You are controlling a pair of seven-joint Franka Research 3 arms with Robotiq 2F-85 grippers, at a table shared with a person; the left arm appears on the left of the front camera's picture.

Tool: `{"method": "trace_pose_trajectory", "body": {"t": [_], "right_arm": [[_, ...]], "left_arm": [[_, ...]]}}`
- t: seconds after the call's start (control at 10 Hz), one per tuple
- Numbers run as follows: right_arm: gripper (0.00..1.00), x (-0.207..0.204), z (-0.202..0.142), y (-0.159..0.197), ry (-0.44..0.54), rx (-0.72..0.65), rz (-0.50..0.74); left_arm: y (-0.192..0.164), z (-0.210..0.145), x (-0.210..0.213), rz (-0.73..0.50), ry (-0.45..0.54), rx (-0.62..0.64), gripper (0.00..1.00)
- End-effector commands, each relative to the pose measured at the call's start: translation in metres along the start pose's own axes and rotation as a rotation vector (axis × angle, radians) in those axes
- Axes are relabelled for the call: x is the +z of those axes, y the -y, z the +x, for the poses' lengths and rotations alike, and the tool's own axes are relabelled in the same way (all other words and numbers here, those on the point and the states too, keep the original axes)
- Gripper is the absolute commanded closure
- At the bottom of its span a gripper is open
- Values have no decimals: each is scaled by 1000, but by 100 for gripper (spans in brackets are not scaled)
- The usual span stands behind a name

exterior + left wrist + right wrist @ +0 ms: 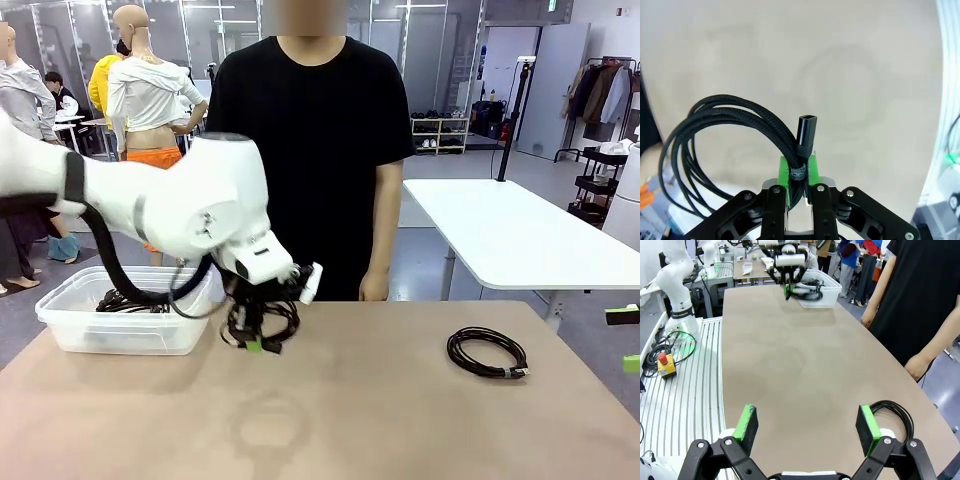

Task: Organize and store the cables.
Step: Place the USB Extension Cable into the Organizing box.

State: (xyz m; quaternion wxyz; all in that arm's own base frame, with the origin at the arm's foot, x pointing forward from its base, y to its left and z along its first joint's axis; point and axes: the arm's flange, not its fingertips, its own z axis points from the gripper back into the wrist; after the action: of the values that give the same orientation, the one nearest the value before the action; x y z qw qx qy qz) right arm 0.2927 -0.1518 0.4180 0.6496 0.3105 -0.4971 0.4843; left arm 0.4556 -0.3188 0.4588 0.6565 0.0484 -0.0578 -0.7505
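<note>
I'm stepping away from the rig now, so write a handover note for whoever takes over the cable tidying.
Left pincer shut on a coiled cable, beside the plastic bin.
Right pincer open, holding nothing, near the other cable lying on the table.
Done: some cables already in the bin.
Left: drop the held one in, then store the one on the table.

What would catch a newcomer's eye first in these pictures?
The left gripper, shut on a coiled black cable, holds it over the table beside a clear bin with more cables inside. A second coiled cable lies alone toward the table's right side, by the open right gripper.
</note>
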Motion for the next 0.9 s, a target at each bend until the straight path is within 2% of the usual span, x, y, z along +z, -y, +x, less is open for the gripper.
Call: {"method": "trace_pose_trajectory", "body": {"t": [0.0,0.1,0.2,0.5,0.6,0.8], "right_arm": [[0,0,2,1,16,-1,-5],[0,0,2,1,16,-1,-5],[0,0,2,1,16,-1,-5],[0,0,2,1,16,-1,-5],[0,0,2,1,16,-1,-5],[0,0,2,1,16,-1,-5]], "left_arm": [[-9,-66,24,45,-10,34,100],[-24,-99,28,56,-18,44,100],[-33,-126,29,82,29,-16,100],[-38,-181,37,80,-18,37,100],[-36,-190,41,87,-35,29,100],[-45,-182,34,68,-29,36,100]]}}
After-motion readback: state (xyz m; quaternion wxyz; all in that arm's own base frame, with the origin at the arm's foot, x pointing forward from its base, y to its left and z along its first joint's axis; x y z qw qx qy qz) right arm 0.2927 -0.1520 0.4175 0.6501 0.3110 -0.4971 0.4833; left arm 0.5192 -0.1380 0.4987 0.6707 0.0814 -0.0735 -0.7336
